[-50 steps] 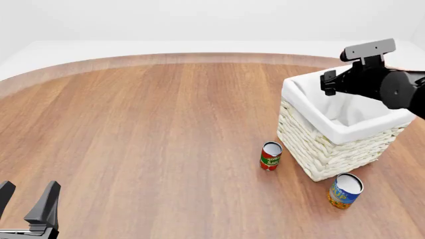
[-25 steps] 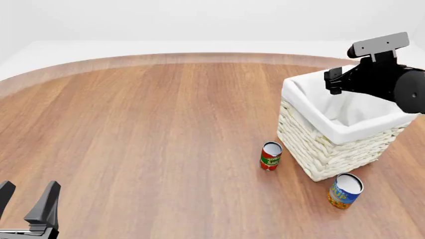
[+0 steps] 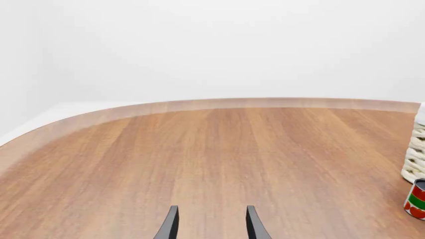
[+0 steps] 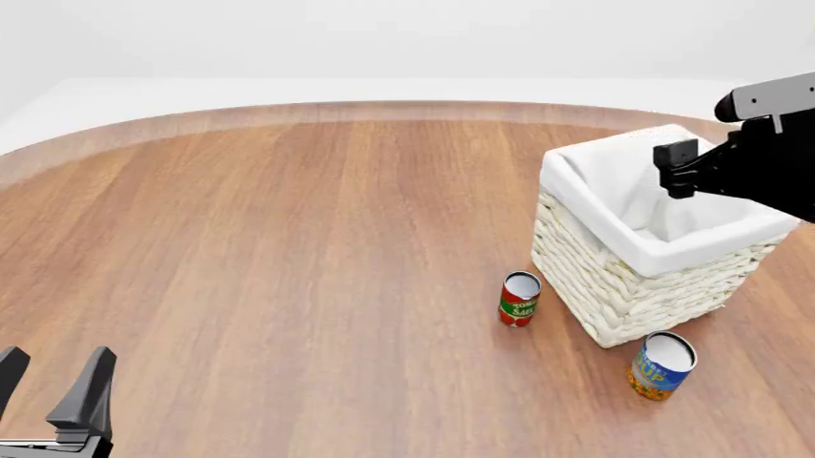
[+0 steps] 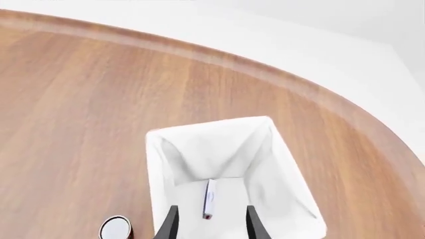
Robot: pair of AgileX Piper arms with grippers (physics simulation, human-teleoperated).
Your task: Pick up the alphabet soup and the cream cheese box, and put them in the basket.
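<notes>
The basket, woven with a white liner, stands at the right. Seen from above in the right wrist view, the basket holds the cream cheese box, a thin pale slab standing on edge on the liner. My right gripper hangs open above it, with nothing between the fingers. The front view shows only the right arm over the basket's far right side. The alphabet soup, blue and yellow, stands upright on the table by the basket's near corner. My left gripper is open and empty at the near left.
A red and green can stands upright just left of the basket, and also shows in the left wrist view beside the basket's wall. A can's pale top shows beside the basket. The table's curved far edge runs behind.
The right arm has moved to the right over the basket. The left gripper and both cans have not moved.
</notes>
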